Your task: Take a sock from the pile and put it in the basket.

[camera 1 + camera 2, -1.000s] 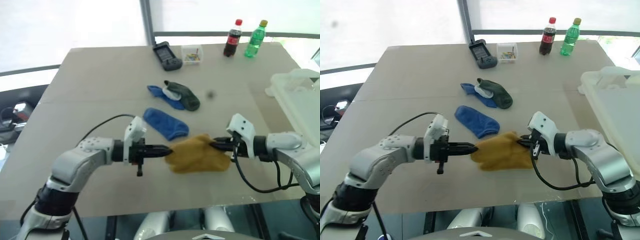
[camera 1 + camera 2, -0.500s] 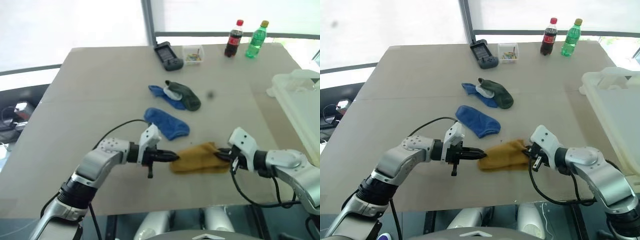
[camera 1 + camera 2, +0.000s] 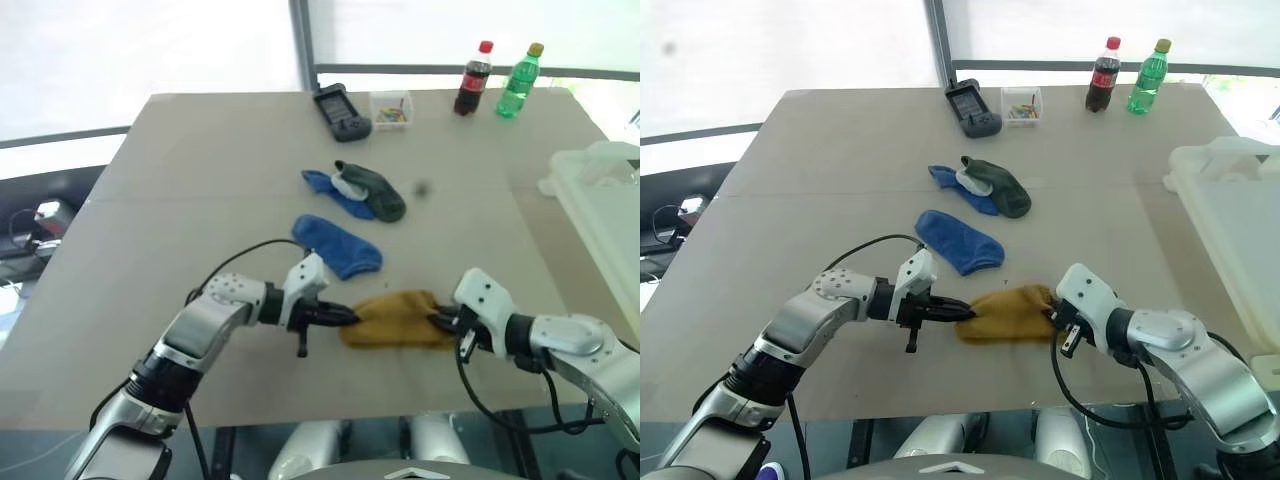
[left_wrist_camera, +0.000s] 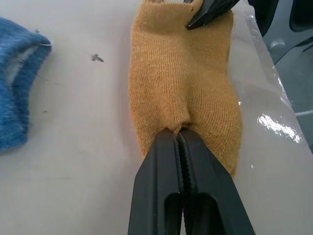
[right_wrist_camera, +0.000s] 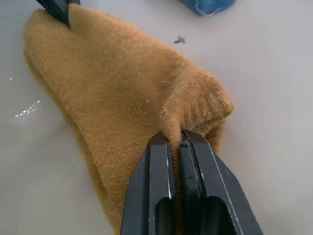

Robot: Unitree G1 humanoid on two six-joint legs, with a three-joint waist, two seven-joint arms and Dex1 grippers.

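Mustard-yellow ribbed knit, soft and slightly fuzzy: the sock [image 3: 398, 319] lies flat on the smooth beige table [image 3: 200, 200], stretched between both claws near the front edge. The left gripper [image 3: 347, 317] pinches a small fold of fabric at the sock's 9 o'clock end, its serrated black fingers [image 4: 161, 186] pressed together on it. The right gripper [image 3: 440, 322] is clamped on the bunched, rolled end at 3 o'clock.

At about 11 o'clock from the sock lies a blue terry-like sock [image 3: 337, 246], an elongated oval; farther on, the pile [image 3: 358, 189] is a dark green-grey sock draped over another blue one. At 2 o'clock, well apart at the table's right edge, sits the basket [image 3: 603, 205], translucent whitish plastic with a thick rim.
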